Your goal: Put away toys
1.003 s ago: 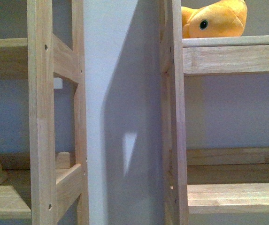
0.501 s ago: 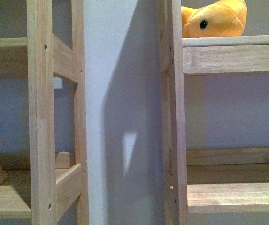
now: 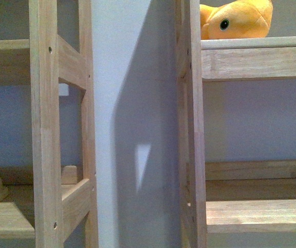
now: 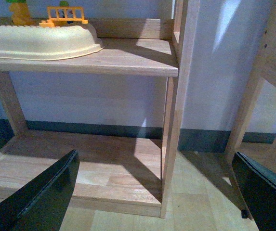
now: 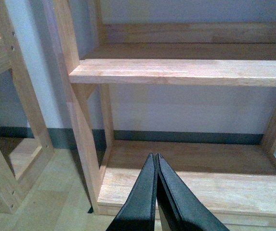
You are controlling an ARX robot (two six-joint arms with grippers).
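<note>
Dim, soft, grainy views; a shelf post [image 3: 191, 124] casts a slanting wall shadow.

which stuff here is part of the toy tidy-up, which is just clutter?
Job:
- orange plush toy, on the right unit's upper shelf
- left pincer, open, empty
- right pincer, shut, empty

Lying about:
- cream tray on the left unit's shelf
- yellow and orange plastic pieces behind it

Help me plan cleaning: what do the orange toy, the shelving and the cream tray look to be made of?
The orange plush toy looks like soft, short-pile fabric, going by its fuzzy, seamed surface, with a glossy black eye, likely plastic. The shelving appears to be pale wood, matte, with visible grain and jointed boards. The cream tray looks like smooth moulded plastic, though ceramic cannot be ruled out.
</note>
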